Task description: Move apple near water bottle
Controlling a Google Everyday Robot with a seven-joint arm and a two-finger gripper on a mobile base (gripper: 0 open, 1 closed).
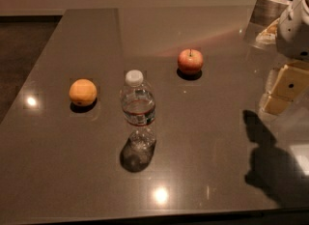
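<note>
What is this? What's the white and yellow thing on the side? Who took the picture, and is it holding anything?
The white thing at the right edge is a robot's arm. The yellowish part below it is its gripper, the piece it grabs with. It hangs over the right side of the table.

There is only one picture. A camera looking down at the table took it, but I cannot tell where that camera is fixed.

On the table are an orange on the left, a water bottle in the middle, and a red apple farther back to the right. Nothing is held. All three rest on the table, away from the gripper.
</note>
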